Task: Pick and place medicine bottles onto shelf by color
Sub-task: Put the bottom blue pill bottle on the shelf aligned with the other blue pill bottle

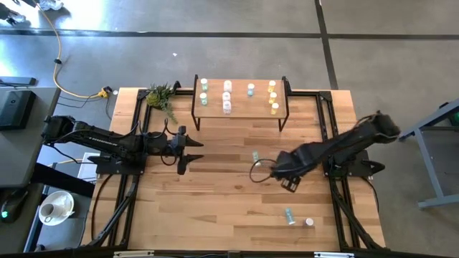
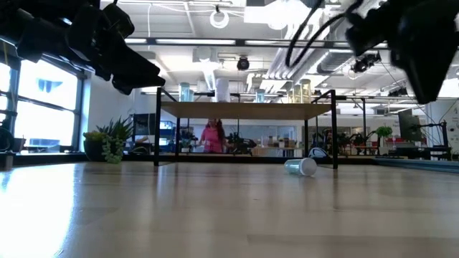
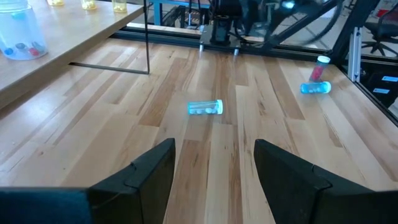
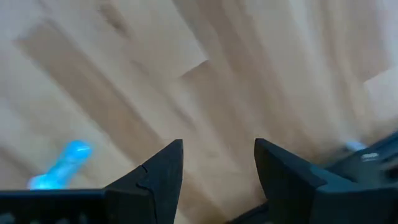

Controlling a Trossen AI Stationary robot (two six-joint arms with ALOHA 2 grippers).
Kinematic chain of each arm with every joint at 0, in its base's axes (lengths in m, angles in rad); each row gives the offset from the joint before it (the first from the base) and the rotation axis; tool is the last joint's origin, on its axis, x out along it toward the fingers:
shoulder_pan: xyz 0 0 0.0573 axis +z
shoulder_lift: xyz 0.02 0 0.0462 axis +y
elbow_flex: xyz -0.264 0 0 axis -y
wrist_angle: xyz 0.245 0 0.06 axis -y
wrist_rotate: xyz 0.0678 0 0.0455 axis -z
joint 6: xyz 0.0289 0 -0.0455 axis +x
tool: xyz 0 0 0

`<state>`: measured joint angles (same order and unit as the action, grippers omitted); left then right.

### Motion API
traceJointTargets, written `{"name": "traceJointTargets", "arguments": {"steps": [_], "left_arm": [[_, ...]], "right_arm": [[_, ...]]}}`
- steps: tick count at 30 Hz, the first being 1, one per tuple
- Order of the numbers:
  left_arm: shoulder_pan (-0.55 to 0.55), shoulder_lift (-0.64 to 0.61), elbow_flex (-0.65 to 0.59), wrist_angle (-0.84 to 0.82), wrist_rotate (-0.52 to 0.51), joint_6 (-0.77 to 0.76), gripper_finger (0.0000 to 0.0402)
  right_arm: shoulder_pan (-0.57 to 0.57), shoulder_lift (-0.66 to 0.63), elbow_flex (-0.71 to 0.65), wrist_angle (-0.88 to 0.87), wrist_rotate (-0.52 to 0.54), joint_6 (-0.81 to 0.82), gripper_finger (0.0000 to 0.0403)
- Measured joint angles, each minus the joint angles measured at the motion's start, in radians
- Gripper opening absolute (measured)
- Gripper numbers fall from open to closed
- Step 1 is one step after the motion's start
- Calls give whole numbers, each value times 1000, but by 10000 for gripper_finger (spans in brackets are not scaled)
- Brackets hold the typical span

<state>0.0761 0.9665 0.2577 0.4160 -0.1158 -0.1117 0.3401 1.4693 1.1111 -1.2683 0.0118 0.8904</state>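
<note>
The shelf (image 1: 240, 107) stands at the table's far middle, with teal-green (image 1: 204, 89), white/pinkish (image 1: 226, 97), light blue (image 1: 251, 89) and yellow (image 1: 272, 97) bottles standing on it in columns. A light blue bottle (image 1: 255, 155) lies on its side on the table; it also shows in the left wrist view (image 3: 205, 107) and the low view (image 2: 301, 166). Another light blue bottle (image 1: 289, 215) lies and a white/pinkish one (image 1: 309, 222) stands near the front right. My left gripper (image 1: 191, 154) is open and empty, left of the middle bottle. My right gripper (image 1: 290, 184) is open and empty above the table, with a blue bottle (image 4: 62, 167) in its wrist view.
A small green plant (image 1: 161, 97) stands left of the shelf. Black frame rails (image 1: 326, 115) run along the table's left and right sides. The shelf's thin black legs (image 3: 148, 37) stand on the wood.
</note>
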Motion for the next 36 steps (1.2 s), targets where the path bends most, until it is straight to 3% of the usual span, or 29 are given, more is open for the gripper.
{"name": "traceJointTargets", "arguments": {"steps": [7,20,26,36], "left_arm": [[0,0,0,0,-1,-1,209],[0,0,0,0,-3,-1,209],[0,0,0,1,-4,-8,209],[0,0,0,1,-4,-8,209]], "right_arm": [[183,-134,-47,62,6,315,189],[621,-140,-47,87,264,838,189],[712,-140,-47,130,307,993,189],[763,-83,-47,194,334,1021,189]]}}
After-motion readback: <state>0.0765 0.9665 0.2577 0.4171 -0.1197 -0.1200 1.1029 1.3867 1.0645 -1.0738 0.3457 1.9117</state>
